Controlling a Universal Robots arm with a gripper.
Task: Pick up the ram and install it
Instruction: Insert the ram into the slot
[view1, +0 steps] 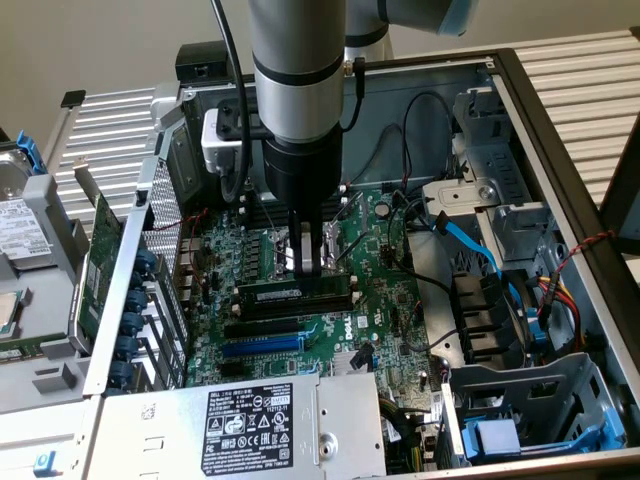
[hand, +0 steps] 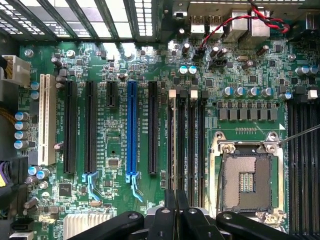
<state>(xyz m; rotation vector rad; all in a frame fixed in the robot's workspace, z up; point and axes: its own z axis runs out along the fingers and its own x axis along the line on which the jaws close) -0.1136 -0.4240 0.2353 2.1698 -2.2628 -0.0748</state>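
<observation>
Down on the motherboard (view1: 390, 300), the ram (view1: 295, 293) stands edge-up in a slot (view1: 300, 309) right under my gripper (view1: 308, 268), jaws pinched together; light, stiff, fragile, I'd pinch its faces mid-length.

The case (view1: 545, 140) lies open on top, so the board (view1: 390, 300) can be reached from above. The clock bearings are taken in the exterior view, from the gripper (view1: 309, 268).

- **9 o'clock:** a grille wall (view1: 160, 250) stands near.
- **6 o'clock:** the ram (view1: 295, 292) stands upright, close to the fingertips. Past it the slots (view1: 262, 335) lie low and bare, up to a labelled box (view1: 250, 420).
- **3 o'clock:** black cables (view1: 405, 235) loop over the board. Beyond them a blue cable (view1: 470, 240) and a drive cage (view1: 500, 215) block the way.
- **4 o'clock:** a black shroud (view1: 480, 320) rises.

In the wrist view the socket (hand: 247, 175) sits low and flat, and a thin wire (hand: 300, 134) crosses its corner.
</observation>
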